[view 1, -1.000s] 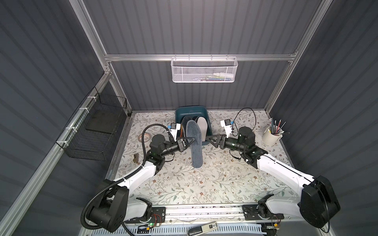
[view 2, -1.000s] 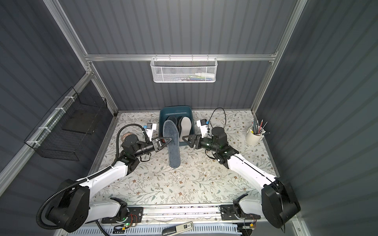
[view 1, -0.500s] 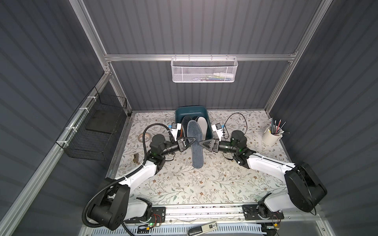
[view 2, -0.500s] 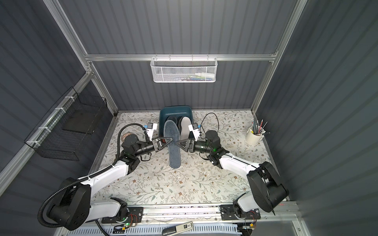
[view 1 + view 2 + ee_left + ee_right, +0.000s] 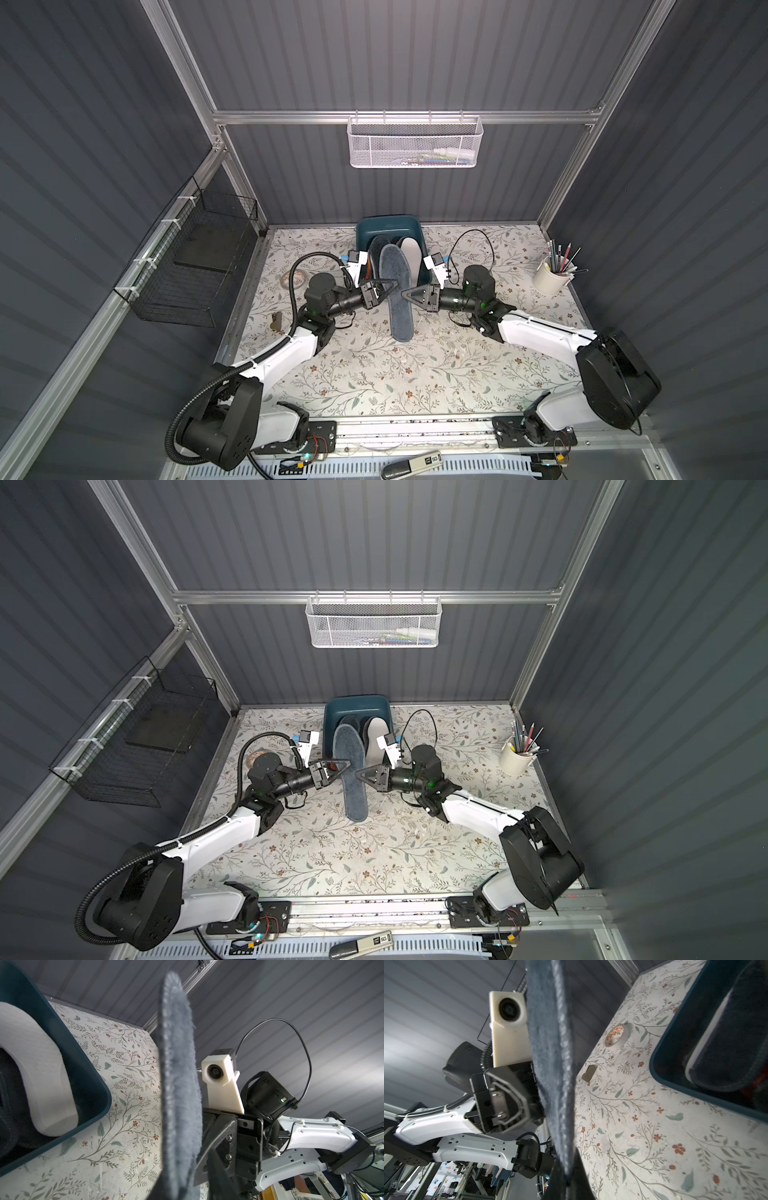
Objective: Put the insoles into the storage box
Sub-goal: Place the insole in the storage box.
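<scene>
Top views: grey-blue insole (image 5: 400, 309), long axis 12-to-6, clamped in right claw (image 5: 404, 293); left claw (image 5: 394, 284) state indeterminate; storage box (image 5: 388, 219) at 12 o'clock.

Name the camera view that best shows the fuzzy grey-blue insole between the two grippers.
A top view: the fuzzy grey-blue insole shows its whole foot-shaped outline, heel to toe, and both top views give this. In both wrist views the insole is edge-on, a narrow fuzzy strip cut off by the frame.
</scene>
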You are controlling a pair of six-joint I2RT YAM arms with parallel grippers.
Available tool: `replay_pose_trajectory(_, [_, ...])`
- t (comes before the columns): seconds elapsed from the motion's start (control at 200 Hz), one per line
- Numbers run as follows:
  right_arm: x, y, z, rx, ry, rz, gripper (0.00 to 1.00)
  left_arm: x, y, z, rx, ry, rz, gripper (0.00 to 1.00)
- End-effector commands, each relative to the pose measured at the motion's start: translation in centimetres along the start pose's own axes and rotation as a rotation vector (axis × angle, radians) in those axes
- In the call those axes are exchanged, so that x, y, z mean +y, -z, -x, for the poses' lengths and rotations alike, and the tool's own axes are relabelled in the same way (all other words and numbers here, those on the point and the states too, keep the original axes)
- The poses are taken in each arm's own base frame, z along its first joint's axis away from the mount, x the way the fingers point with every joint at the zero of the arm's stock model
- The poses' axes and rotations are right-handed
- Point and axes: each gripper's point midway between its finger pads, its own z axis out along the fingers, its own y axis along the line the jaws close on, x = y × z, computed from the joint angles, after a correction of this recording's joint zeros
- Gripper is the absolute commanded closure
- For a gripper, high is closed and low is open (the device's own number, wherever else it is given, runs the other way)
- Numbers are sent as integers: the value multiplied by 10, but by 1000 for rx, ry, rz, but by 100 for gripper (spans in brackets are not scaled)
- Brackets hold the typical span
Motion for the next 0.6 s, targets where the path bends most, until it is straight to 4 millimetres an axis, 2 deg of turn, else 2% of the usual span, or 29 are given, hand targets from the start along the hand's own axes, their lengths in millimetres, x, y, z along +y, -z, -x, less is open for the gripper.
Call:
replay_pose_trajectory(0.0, [-4, 6, 19, -21, 32, -103, 100, -14, 5, 17, -35, -68, 6, 1])
replay_pose_trajectory(0.095, [-16, 10, 36, -32, 19, -181, 100, -4, 12, 18, -50, -82, 98, 0])
replay_pose_trajectory(0.205, [-23, 13, 64, -46, 32, -241, 100, 23, 31, 18, -89, -91, 313, 0])
replay_pose_trajectory(0.285, [-34, 13, 85, -49, 24, -294, 100, 56, 62, 19, -150, -75, 566, 0])
replay_pose_trajectory(0.345, [-46, 11, 98, -41, -10, -317, 100, 71, 86, 17, -192, -56, 706, 0])
replay_pose_trajectory(0.41, [-57, 9, 111, -39, -36, -311, 100, 71, 104, 15, -232, -55, 758, 0])
replay_pose_trajectory(0.595, [-88, -1, 133, -11, -27, -366, 100, 65, 130, 5, -270, -53, 806, 0])
